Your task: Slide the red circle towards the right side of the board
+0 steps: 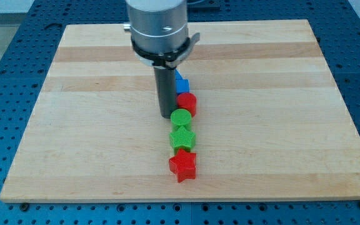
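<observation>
Light wooden board [92, 137], plank grain running left-right, sits on a blue perforated table [5, 37] that shows on all sides. Six blocks lie on the board in a rough line near the middle, running far to near. Farthest: blue block [181, 84], mostly hidden, shape unclear. Next: blue square, then red circle [187, 103]. Then green circle [181, 119], touching the red circle. Then a second green block [182, 138], ribbed top, exact shape hard to tell, touching the green circle. Nearest: red star [183, 165], just beside that green block, near the board's near edge. My tip [167, 116] rests just left of the red circle.
</observation>
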Robot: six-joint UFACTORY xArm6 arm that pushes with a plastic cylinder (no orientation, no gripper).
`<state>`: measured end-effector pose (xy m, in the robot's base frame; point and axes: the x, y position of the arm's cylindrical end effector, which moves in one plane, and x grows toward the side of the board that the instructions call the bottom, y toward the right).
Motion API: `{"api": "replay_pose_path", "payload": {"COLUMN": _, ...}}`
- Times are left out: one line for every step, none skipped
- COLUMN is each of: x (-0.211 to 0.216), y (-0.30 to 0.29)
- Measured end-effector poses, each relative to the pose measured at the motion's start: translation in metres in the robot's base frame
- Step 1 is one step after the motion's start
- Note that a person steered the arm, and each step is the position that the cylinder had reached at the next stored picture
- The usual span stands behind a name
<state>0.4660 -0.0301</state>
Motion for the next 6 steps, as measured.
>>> {"api": "replay_pose_path", "payload": {"x": -0.001, "y": 0.027}}
{"api": "replay_pose_path", "payload": {"x": -0.006, "y": 0.060}}
{"api": "replay_pose_path", "payload": {"x": -0.010, "y": 0.073}}
{"api": "replay_pose_path", "payload": {"x": -0.010, "y": 0.069}}
{"api": "replay_pose_path", "payload": {"x": -0.015, "y": 0.053}}
{"api": "replay_pose_path", "payload": {"x": -0.027, "y": 0.065}}
